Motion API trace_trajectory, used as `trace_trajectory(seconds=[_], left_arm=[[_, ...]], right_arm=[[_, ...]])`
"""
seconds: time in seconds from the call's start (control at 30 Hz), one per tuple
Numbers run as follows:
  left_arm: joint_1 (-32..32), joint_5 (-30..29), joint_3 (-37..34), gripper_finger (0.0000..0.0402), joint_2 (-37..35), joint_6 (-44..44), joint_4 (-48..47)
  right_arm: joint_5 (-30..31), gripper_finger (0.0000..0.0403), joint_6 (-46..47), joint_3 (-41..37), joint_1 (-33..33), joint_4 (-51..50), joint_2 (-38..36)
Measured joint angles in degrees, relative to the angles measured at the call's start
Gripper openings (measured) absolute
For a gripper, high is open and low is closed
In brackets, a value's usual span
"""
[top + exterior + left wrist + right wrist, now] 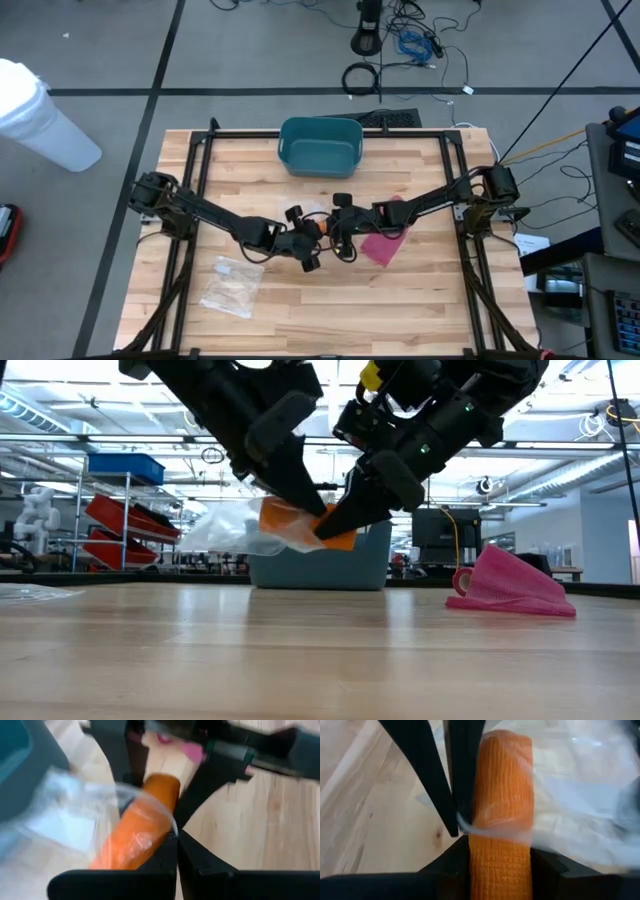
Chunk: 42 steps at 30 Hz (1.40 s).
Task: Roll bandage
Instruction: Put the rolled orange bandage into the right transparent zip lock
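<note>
Wooden counter (300, 660) spreads below both arms. Above its middle, left gripper (176, 837) pinches clear wrapper (225, 528), fingers clenched, while right gripper (497, 852) grasps the orange bandage (502, 795). Wrapper may snag and drag the bandage loose.

No readable text, label, brand, number or sign on anything in view.

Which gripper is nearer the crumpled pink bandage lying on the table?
Right. The right gripper works mid-table just beside the crumpled pink bandage, its arm passing over it, gripping an orange bandage roll. The left gripper sits farther away, pinching the roll's clear plastic wrapper.
</note>
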Motion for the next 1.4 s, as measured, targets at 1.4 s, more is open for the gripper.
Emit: trace_trajectory(seconds=[1.4], left_arm=[[3.11, 10.51, -0.04, 0.0, -6.6, -0.05, 1.64]], right_arm=[[1.73, 0.0183, 14.72, 0.02, -1.85, -33.25, -22.93]])
